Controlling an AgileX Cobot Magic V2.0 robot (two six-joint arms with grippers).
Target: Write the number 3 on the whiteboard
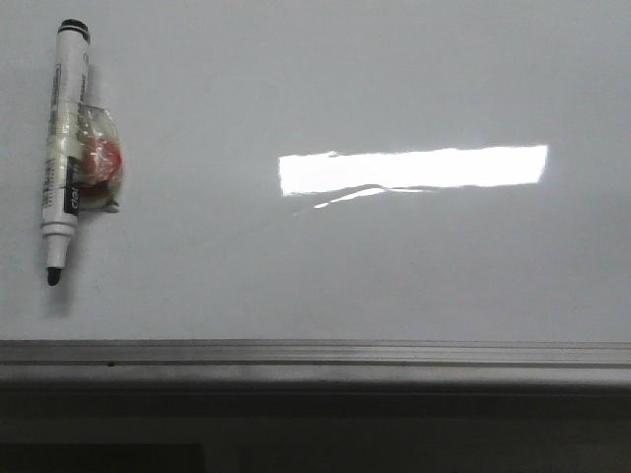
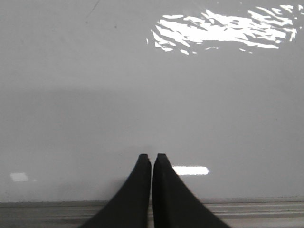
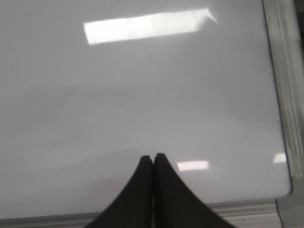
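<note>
Both claws, left [image 2: 151, 157] and right [image 3: 152, 157], pressed together, empty. Marker [image 1: 63, 148] uncapped on whiteboard [image 1: 394, 266]: taped lump could foul grasp, tip may smear.

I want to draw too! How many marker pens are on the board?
1. The white marker pen with a black cap and tip lies at the far left of the glossy white whiteboard, tip toward the robot. Neither wrist view shows another.

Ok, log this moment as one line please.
stage: not started | glossy white-grey whiteboard: blank, no 3 | uncapped white marker pen: lying on board, untouched | left claw: shut, empty | right claw: shut, empty
</note>
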